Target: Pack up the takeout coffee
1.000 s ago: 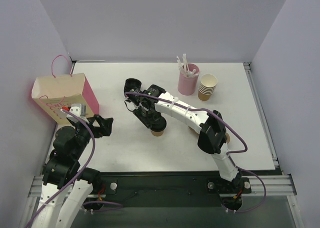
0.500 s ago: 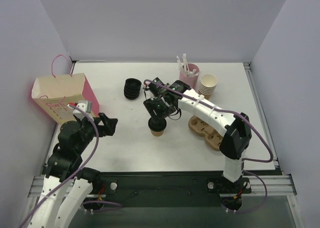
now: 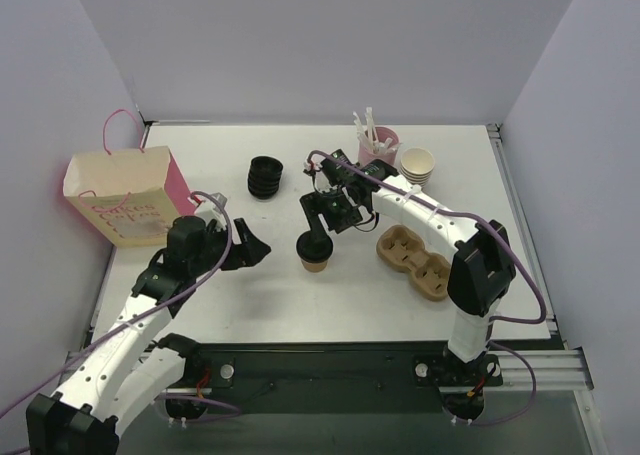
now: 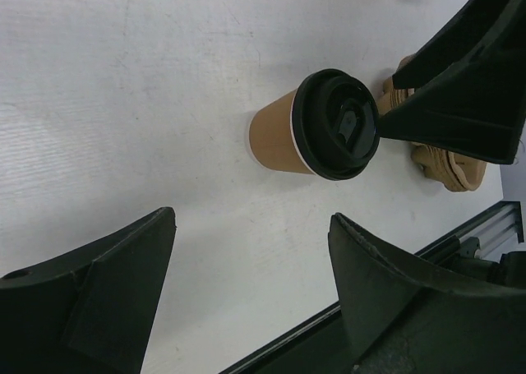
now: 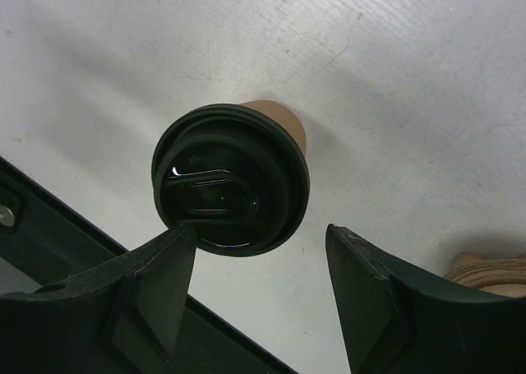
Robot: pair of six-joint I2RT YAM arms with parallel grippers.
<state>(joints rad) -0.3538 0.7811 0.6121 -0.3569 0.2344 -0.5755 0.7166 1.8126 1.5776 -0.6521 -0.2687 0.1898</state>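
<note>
The takeout coffee [image 3: 315, 252], a tan-brown paper cup with a black lid, stands upright on the white table near its middle. It also shows in the left wrist view [image 4: 320, 127] and the right wrist view [image 5: 230, 177]. My right gripper [image 3: 328, 213] hangs open and empty just behind and above the cup. In its own view [image 5: 261, 230] one finger overlaps the lid's edge. My left gripper [image 3: 258, 250] is open and empty to the cup's left, pointing at it with a gap between, as its own view shows [image 4: 253, 218].
A pink paper bag [image 3: 125, 195] stands at the left edge. A stack of black lids [image 3: 265, 177] sits behind the cup. A pink cup of stirrers [image 3: 377, 160] and stacked paper cups [image 3: 416, 172] are at the back, right of centre. A cardboard cup carrier [image 3: 413, 262] lies right of the coffee.
My left arm has swung right from beside the bag toward the cup. My right arm has moved off the carrier, uncovering it.
</note>
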